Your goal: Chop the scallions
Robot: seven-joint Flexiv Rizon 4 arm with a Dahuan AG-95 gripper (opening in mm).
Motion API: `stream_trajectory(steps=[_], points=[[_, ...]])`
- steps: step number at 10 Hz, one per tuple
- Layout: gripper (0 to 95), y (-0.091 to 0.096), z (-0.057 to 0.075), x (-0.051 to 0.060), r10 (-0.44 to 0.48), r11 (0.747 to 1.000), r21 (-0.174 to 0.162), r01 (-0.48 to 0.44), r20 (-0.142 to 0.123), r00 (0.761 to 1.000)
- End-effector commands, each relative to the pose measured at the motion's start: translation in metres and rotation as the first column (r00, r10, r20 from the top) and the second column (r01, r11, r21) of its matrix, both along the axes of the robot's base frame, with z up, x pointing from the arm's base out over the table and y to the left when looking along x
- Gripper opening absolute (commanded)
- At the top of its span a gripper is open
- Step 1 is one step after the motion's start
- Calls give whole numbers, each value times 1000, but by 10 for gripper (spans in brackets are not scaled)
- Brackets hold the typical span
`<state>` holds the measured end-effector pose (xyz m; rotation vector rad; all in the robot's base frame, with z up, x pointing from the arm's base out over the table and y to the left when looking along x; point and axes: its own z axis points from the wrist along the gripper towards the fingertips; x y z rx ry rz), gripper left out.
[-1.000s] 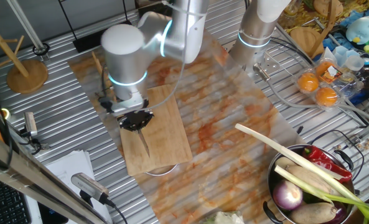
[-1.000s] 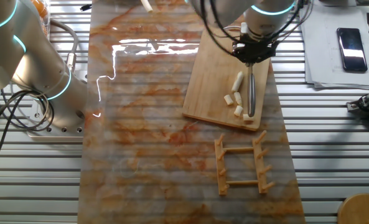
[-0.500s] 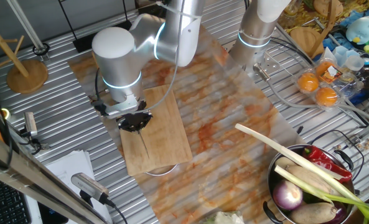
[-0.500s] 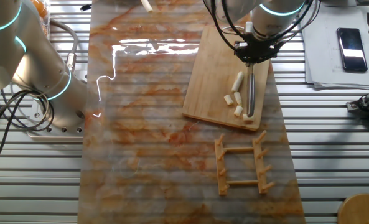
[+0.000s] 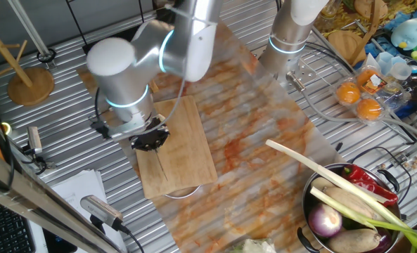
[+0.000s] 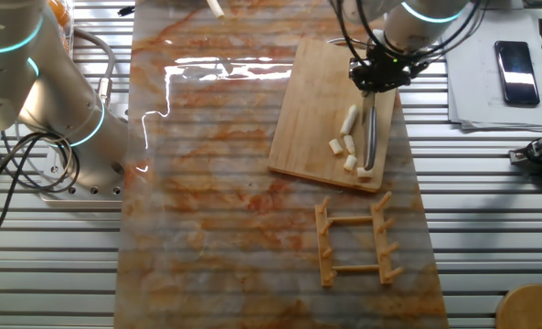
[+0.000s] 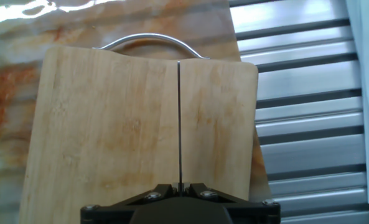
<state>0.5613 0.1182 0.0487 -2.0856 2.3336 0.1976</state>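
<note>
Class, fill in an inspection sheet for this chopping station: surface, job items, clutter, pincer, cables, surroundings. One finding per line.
Surface: marbled orange mat over a ribbed metal table; wooden cutting board lies on the mat.
Job's things: scallions, one longer piece and several short chunks, on the board beside the knife.
Clutter: wooden rack lying on the mat below the board.
Pincer: pincer shut on the knife, blade pointing along the board; no chunks show in the hand view.
Cables: black cables loop beside the second arm's base.
Surroundings: metal bowl holding a purple onion, red pepper and a long leek; phone on papers.
</note>
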Motion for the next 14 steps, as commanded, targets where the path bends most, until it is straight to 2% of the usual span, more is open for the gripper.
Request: stream_trajectory(steps=[1,3,5,8,12,14], points=[[0,0,2,-2,0,1000,23,0,-12,1000],[0,1,1,-2,1,1000,27,0,-15,1000],[0,4,2,-4,-13,999,45,14,-29,1000],[0,9,5,-7,-10,999,48,12,-40,999],[0,16,5,-10,-26,997,78,30,-56,998],[0,21,6,-13,-31,997,75,37,-85,996]])
